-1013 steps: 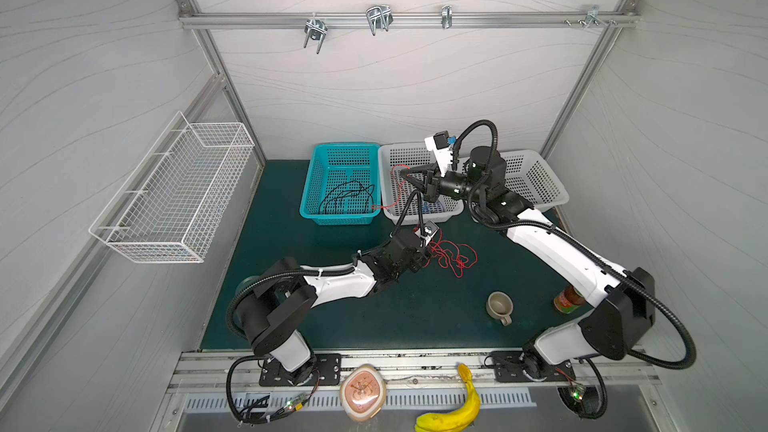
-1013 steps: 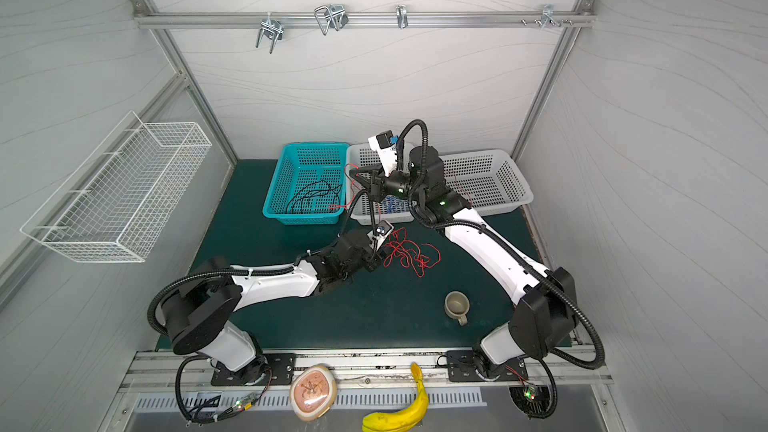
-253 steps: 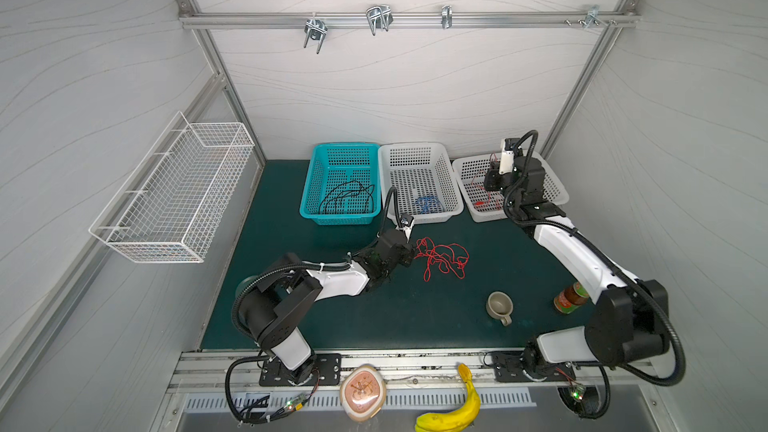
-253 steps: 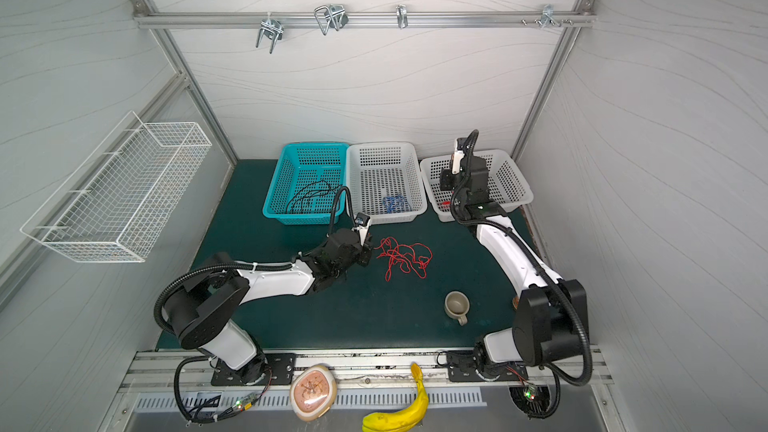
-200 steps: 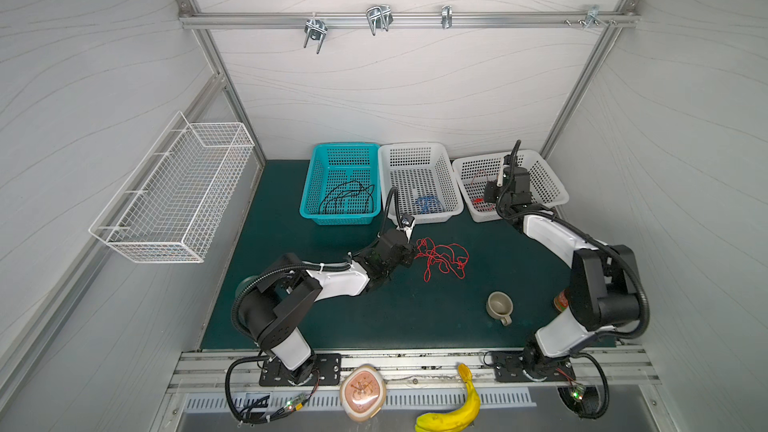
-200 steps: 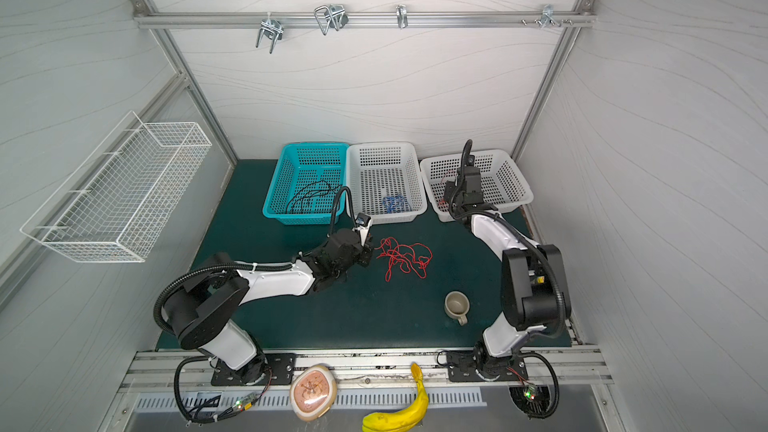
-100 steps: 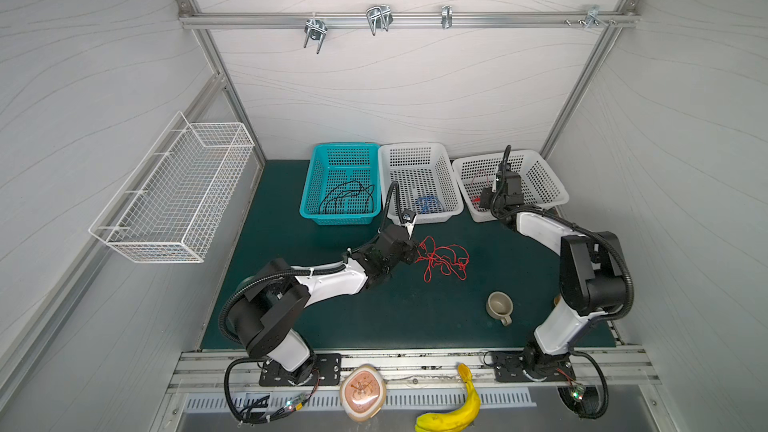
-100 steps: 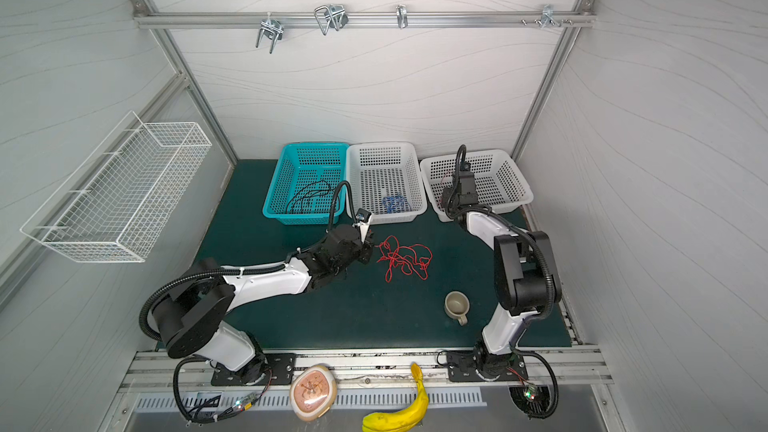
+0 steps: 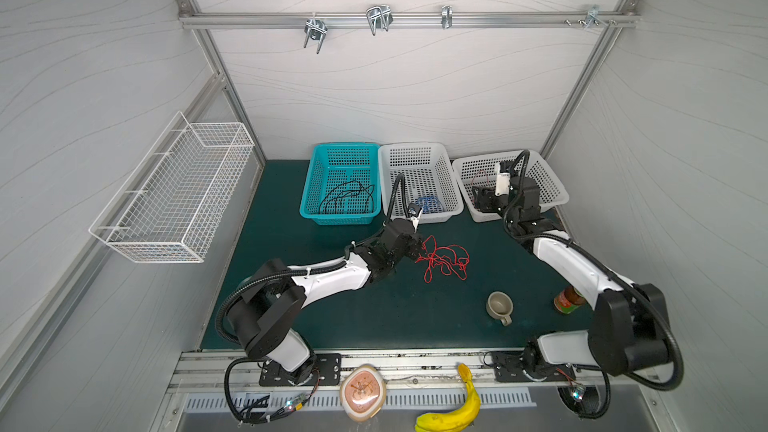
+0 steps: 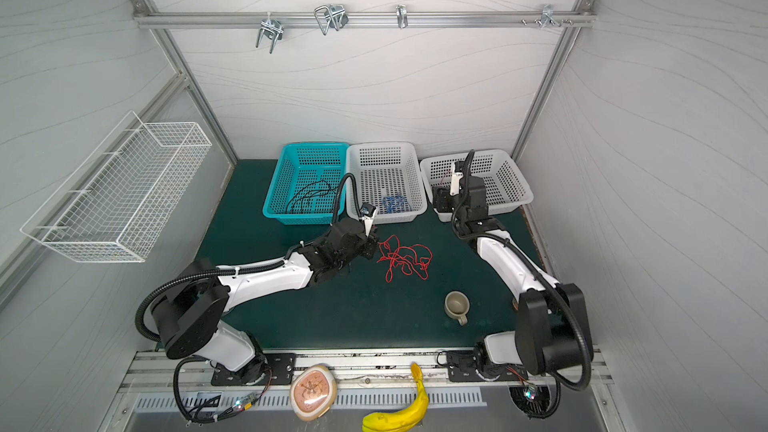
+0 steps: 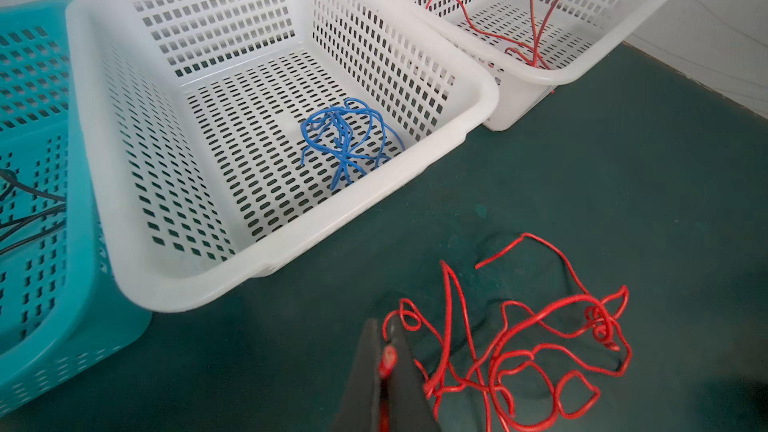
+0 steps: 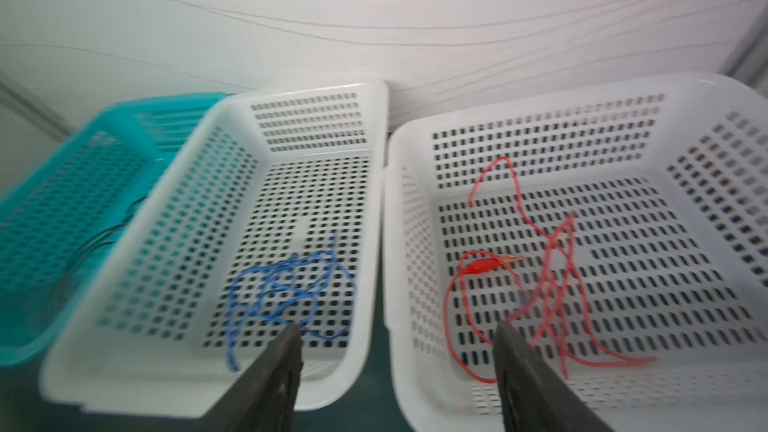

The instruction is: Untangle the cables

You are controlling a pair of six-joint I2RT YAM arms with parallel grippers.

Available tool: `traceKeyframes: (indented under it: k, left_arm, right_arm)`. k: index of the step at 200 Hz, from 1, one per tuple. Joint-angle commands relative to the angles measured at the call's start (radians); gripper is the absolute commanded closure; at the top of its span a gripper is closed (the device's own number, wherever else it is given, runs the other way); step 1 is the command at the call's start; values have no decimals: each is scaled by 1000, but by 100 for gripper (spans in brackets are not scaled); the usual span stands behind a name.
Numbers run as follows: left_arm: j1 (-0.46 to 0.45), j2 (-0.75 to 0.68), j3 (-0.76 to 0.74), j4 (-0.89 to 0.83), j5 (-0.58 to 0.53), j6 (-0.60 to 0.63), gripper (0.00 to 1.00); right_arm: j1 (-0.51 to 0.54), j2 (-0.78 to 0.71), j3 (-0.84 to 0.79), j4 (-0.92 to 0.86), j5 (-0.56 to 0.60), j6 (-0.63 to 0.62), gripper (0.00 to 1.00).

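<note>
A tangle of red cables [image 9: 444, 261] [image 10: 405, 259] lies on the green mat. My left gripper [image 9: 415, 249] [image 11: 386, 361] is at the tangle's left edge, shut on one red cable end. My right gripper [image 9: 482, 199] [image 12: 399, 338] hangs open and empty over the near left corner of the right white basket [image 9: 557, 201], where loose red cables [image 12: 552, 268] lie. Blue cables [image 11: 347, 139] [image 12: 291, 284] sit in the middle white basket [image 9: 411, 146]. Black cables [image 9: 347, 197] sit in the teal basket [image 9: 340, 146].
A mug [image 9: 498, 307] stands on the mat's front right, with a can [image 9: 567, 301] beside the right arm. A wire rack [image 9: 178, 193] hangs on the left wall. A banana [image 9: 453, 413] and a round object [image 9: 362, 392] lie past the front rail.
My right gripper carried a red cable from above the middle basket to the right basket, then opened and let it go there. The left gripper stayed shut at the tangle.
</note>
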Motion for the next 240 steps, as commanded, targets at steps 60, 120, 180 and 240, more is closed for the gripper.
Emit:
traceKeyframes:
  k: [60,120,180,240]
  left_arm:
    - [-9,-97,204,-145,4,28,100]
    - [-11,-163,259,-162,44,29,100]
    - [-11,-238,218,-54,231,2,100]
    - [-10,-332,125,0,262,-1,100]
  right_arm:
    - [112,-244,-159,-95,-325,-20,27]
    - [185,-277,-263,-123,-340,28,29]
    - [203,-169,-263,98,-283,148,29]
    - [212,10,-153,200,-278,202,86]
